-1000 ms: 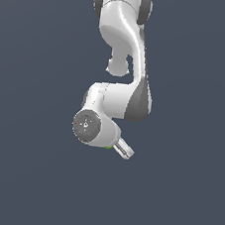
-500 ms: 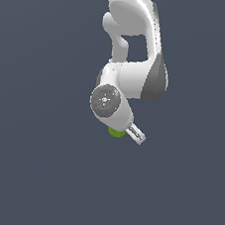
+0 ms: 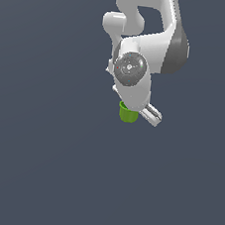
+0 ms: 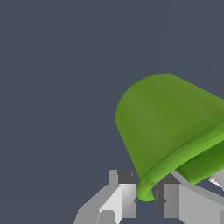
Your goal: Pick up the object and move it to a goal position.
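Green cup (image 4: 170, 127) is up in the air for you, held at the end of the big white arm (image 3: 148, 44), with only flat grey-blue behind it. In the exterior view you see the lower part of the arm bending down and just a small bit of the cup peeking out under the wrist, by the gripper (image 3: 143, 113). The wrist view shows you what that one hides: the cup's wide outside wall up close, tipped over, with its rim pinched between two grey fingers (image 4: 118, 197). You cannot see whether anything is inside the cup.
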{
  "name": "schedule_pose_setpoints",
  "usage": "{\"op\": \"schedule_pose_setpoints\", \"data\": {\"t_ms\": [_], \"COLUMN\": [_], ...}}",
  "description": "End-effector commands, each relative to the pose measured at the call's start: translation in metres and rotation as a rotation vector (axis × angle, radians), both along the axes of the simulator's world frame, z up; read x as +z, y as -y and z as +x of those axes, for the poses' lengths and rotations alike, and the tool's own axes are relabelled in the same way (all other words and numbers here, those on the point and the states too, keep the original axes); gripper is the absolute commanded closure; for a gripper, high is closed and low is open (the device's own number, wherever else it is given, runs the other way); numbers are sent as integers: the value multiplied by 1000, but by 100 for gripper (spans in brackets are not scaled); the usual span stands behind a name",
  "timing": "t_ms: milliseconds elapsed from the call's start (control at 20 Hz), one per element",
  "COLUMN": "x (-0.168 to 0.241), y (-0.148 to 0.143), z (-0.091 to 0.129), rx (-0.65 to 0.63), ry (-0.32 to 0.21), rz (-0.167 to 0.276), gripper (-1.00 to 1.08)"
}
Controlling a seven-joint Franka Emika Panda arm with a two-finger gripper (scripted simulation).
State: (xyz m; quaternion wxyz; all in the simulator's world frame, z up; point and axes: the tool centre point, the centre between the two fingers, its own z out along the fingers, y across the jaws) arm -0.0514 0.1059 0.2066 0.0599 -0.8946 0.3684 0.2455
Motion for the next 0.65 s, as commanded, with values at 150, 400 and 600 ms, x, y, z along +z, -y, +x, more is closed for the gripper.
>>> {"op": "schedule_pose_setpoints", "data": {"t_ms": [150,400,600], "x": [23,36,39], "y": [-18,-29,-31], "z": [-21,-31,-33], "rx": [0,-1,-1], "ry": [2,2,2], "rz": [0,0,0], "gripper": [108,108,108]}}
